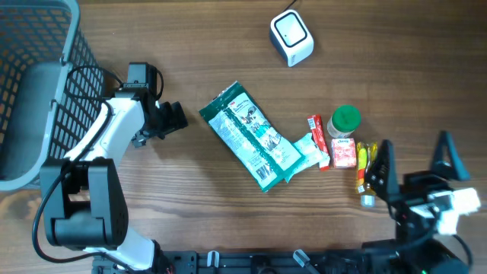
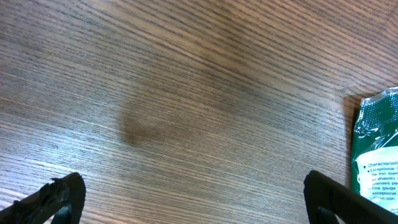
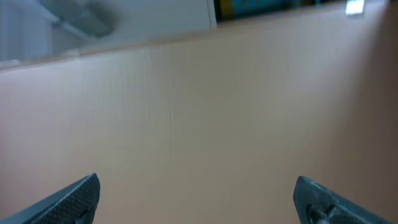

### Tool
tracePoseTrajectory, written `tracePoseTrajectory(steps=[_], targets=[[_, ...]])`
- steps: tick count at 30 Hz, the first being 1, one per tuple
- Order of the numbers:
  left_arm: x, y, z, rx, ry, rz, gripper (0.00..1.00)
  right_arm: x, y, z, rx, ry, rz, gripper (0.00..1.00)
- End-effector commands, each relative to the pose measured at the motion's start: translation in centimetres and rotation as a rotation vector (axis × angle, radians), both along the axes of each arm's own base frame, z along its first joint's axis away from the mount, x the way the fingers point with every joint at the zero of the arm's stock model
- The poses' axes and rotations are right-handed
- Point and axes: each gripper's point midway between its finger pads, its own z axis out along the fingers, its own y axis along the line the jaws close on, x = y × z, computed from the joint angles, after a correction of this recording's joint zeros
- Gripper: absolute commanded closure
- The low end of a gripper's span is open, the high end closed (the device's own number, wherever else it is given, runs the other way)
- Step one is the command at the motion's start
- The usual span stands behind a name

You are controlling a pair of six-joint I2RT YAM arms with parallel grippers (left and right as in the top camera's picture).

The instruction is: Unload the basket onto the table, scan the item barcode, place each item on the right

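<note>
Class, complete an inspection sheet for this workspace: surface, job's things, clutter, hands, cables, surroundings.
Surface: wooden table, bare grain, no spills seen.
Job's things: white scanner at far edge; green packet lying flat mid-table.
Clutter: green-lidded jar, red stick pack, small carton clustered beside the packet.
Hands: left hand open, empty; right hand open, empty.
Cables: black cable looping by left arm.
Surroundings: grey basket at left edge.

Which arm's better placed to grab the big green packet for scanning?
Left. The left gripper, open, points down at bare table beside the large green printed packet, whose edge shows in its wrist view. The right gripper, also open, has no item in its wrist view.
</note>
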Motion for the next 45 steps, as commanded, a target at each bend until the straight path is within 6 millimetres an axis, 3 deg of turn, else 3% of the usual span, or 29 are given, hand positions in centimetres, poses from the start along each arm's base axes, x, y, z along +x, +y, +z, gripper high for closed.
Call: tracePoseTrajectory(steps=[1,6,13,38,42,45], targets=[[0.5,0.4,0.8,0.014,-0.026,0.003,0.00,2.3,-0.7,-5.4,0.187,0.101,0.049,0.00],[0.5,0.4,0.8,0.014,-0.026,0.003,0.00,4.2,-1.0,-10.8,0.193,0.263,0.005,0.00],[0.5,0.4,0.8,0.014,-0.026,0.003,0.00,5.0,1.6,-17.5,-0.211,0.503,0.018,0.00],[0.5,0.2,1.0,0.013,-0.032,-0.002,0.00,5.0,1.5,-17.8,-0.230,0.512,0.013,0.00],[1.0,-0.8,3.8,0.010,-0.118,-0.031,0.00,5.0,1.5,-17.8,-0.230,0.512,0.013,0.00],[1.3,-1.1,9.1,0.004,-0.277,-0.038,0.00,5.0,1.5,-17.8,-0.230,0.512,0.013,0.00]])
